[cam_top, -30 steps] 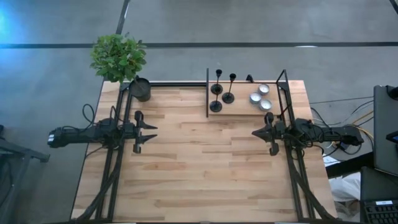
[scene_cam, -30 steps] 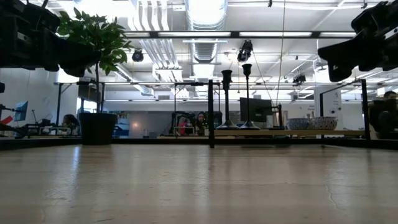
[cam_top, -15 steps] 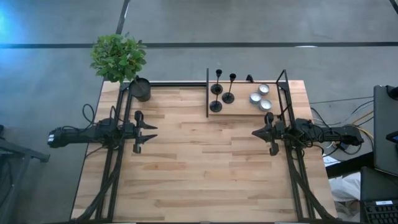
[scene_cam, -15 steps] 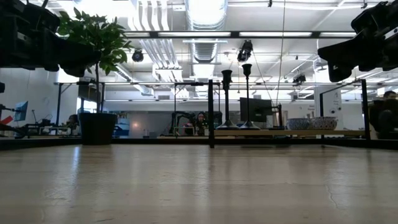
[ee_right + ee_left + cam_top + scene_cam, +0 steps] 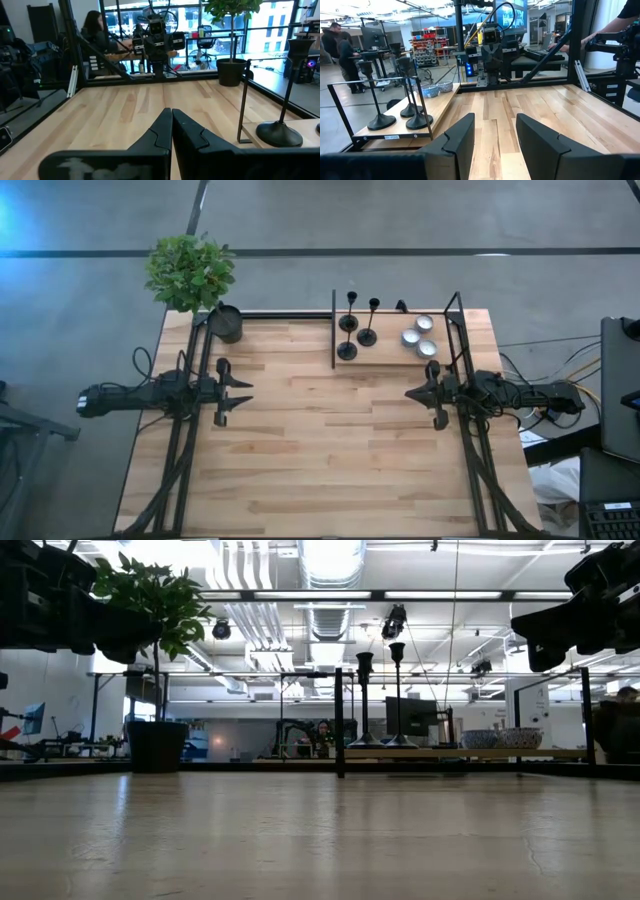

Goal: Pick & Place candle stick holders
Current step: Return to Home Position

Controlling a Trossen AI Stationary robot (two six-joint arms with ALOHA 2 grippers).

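High view showed my left gripper (image 5: pixel 248 394) released, right gripper (image 5: pixel 407 393) clenched empty; I judged a stray swing could topple the holders (image 5: pixel 367 336).

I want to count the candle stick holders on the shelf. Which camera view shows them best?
The left wrist view: all three candle stick holders stand side-on, bases and stems clear. The high view shows three too, but small from above; the low view shows two stems; the right wrist view only one base.
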